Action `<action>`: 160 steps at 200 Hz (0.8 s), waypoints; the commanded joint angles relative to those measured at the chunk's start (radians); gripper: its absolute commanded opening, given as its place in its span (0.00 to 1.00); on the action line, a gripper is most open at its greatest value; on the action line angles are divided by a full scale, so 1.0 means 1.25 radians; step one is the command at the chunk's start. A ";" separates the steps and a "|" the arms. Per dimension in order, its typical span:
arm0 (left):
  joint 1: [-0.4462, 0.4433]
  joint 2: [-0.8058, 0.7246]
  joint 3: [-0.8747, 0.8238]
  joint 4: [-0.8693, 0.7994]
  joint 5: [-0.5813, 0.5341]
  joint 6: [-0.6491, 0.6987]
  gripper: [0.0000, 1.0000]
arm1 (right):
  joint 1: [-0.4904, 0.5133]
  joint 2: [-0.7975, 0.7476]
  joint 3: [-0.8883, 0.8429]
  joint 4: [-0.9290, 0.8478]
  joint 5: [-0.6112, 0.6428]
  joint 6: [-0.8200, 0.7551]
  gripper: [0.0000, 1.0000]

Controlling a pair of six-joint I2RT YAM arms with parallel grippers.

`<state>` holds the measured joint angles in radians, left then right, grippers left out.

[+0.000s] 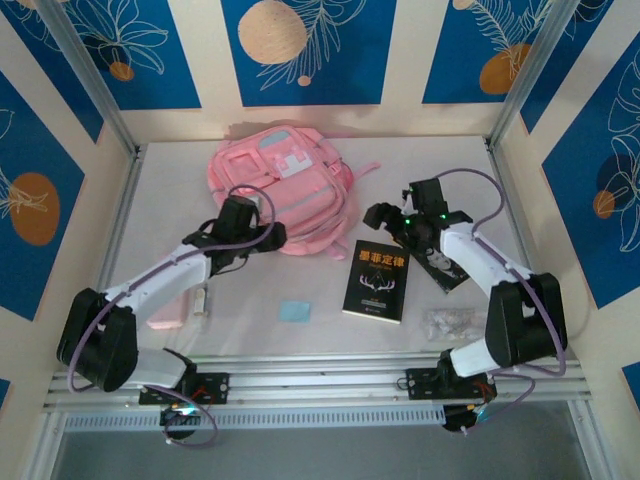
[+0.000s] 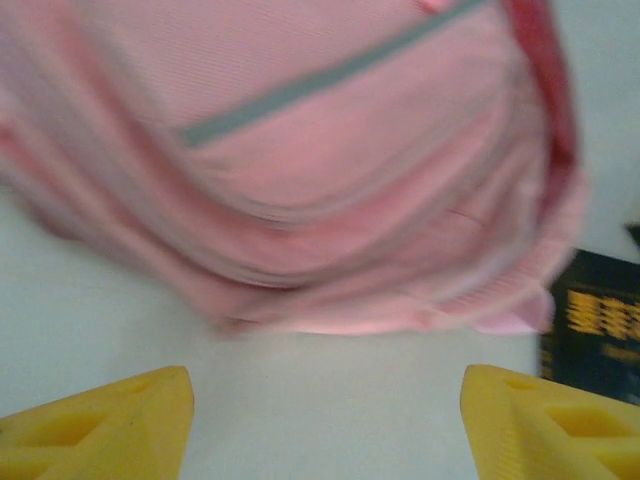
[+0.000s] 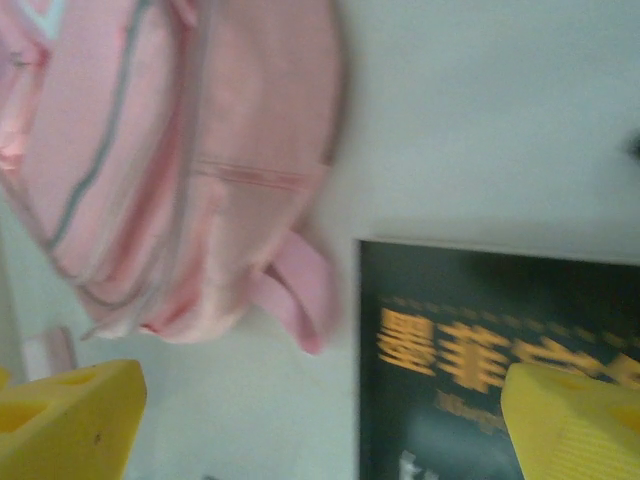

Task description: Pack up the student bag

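Gaping wide, left pincer [image 2: 328,390] hovers by pink bag and right pincer [image 3: 325,390] near gold-lettered black book [image 1: 375,281].

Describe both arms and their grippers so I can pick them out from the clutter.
The left arm and right arm match: white link shells between bulky black joint housings, each trailing a looping lilac cable. Small green lights glow at the right wrist. The left gripper and right gripper carry bright yellow wedge-shaped plastic fingers with moulded hollows.

pink student bag [image 1: 285,190] flat at table's far side
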<state>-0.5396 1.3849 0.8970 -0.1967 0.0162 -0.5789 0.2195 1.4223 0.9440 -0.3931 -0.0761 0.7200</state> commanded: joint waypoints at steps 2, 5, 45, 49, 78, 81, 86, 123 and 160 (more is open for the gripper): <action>-0.076 0.054 -0.009 0.109 0.074 -0.070 0.69 | -0.016 -0.036 -0.066 -0.132 0.081 -0.035 0.92; -0.087 0.065 -0.006 0.120 0.076 -0.075 0.69 | -0.017 -0.041 -0.074 -0.132 0.083 -0.035 0.92; -0.206 0.235 0.096 0.155 0.118 -0.095 0.66 | -0.020 -0.073 -0.174 -0.121 0.099 -0.001 0.89; -0.215 0.249 0.106 0.151 0.122 -0.095 0.66 | -0.020 -0.077 -0.185 -0.116 0.100 0.003 0.89; -0.251 0.316 0.147 0.124 0.155 -0.093 0.65 | -0.022 -0.101 -0.250 -0.062 0.083 0.026 0.87; -0.254 0.321 0.149 0.124 0.161 -0.091 0.65 | -0.021 -0.101 -0.254 -0.058 0.081 0.027 0.87; -0.256 0.330 0.153 0.118 0.167 -0.088 0.65 | -0.021 -0.102 -0.260 -0.051 0.077 0.030 0.87; -0.270 0.379 0.190 0.058 0.194 -0.052 0.58 | -0.019 -0.100 -0.286 0.027 -0.030 0.030 0.79; -0.278 0.431 0.213 0.046 0.187 -0.052 0.57 | -0.021 -0.094 -0.289 0.067 -0.095 0.051 0.69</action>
<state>-0.8726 1.8790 1.1278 -0.0975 0.2306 -0.6598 0.1940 1.3102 0.5903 -0.3779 -0.0872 0.7589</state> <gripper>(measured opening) 0.568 0.711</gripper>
